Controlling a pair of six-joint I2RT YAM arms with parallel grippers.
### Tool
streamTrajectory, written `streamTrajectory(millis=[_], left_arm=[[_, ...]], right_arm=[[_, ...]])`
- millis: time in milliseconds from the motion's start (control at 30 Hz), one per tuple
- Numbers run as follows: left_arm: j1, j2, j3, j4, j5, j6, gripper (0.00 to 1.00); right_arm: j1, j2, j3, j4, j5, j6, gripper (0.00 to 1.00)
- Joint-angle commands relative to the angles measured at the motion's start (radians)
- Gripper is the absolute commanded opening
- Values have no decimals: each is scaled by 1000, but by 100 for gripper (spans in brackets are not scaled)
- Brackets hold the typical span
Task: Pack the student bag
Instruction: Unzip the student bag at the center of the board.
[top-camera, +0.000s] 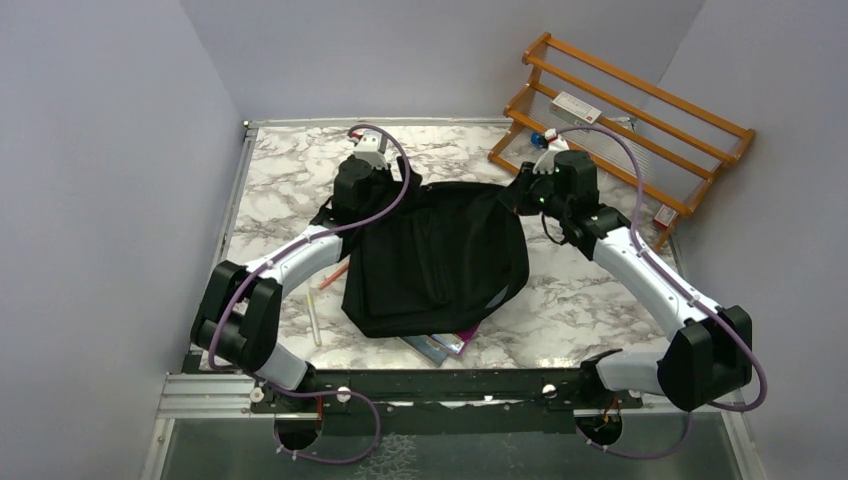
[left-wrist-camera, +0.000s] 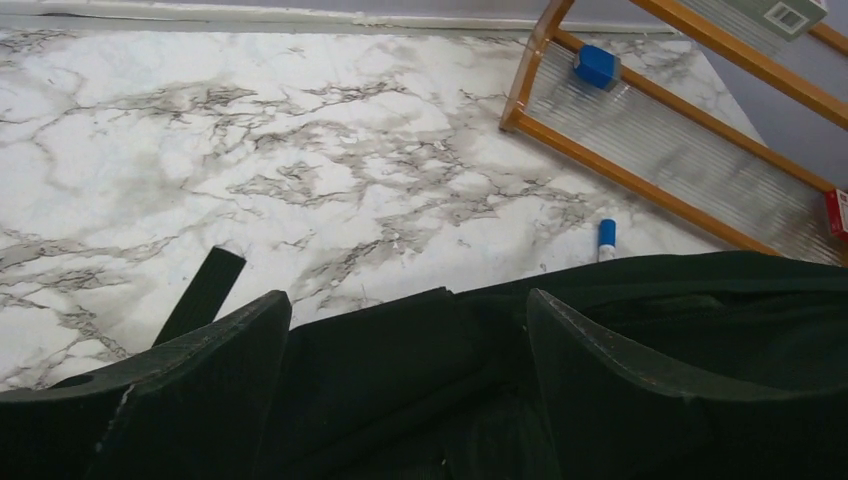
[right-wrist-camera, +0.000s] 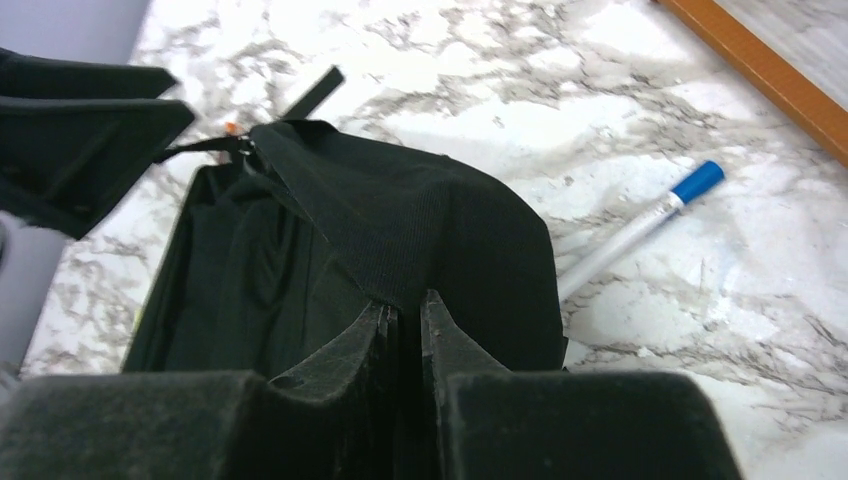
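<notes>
Black limp cloth, the bag (top-camera: 440, 260) lies slumped at the middle of the table (top-camera: 585, 300) and would likely sag wherever lifted, so its far rim is the hold: the right gripper (right-wrist-camera: 405, 320) pinches a fold there, and the left gripper (left-wrist-camera: 408, 300) has its jaws spread over it.

- You have one black backpack (top-camera: 440, 255).
- You have two grippers: the left gripper (left-wrist-camera: 405, 300) and the right gripper (right-wrist-camera: 405, 308).
- You have one wooden rack (left-wrist-camera: 530, 70).
- You have one white marker with a blue cap (right-wrist-camera: 640, 222), one white pen (top-camera: 313, 320) and one orange pencil (top-camera: 333, 275).
- You have one blue block (left-wrist-camera: 597, 65) and one grey box (top-camera: 572, 104).
- Books (top-camera: 440, 345) peek out; you can't count them.
</notes>
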Motion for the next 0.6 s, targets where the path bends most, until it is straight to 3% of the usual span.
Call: streamTrajectory(millis=[0, 200, 567], left_arm=[[-2, -69, 6, -50, 75, -14, 90], [-2, -88, 54, -218, 38, -19, 92], [-15, -80, 80, -282, 52, -15, 94]], right_arm=[[-7, 36, 32, -61, 91, -8, 24], [-6, 38, 37, -179, 170, -56, 54], [-7, 93, 61, -375, 192, -90, 67]])
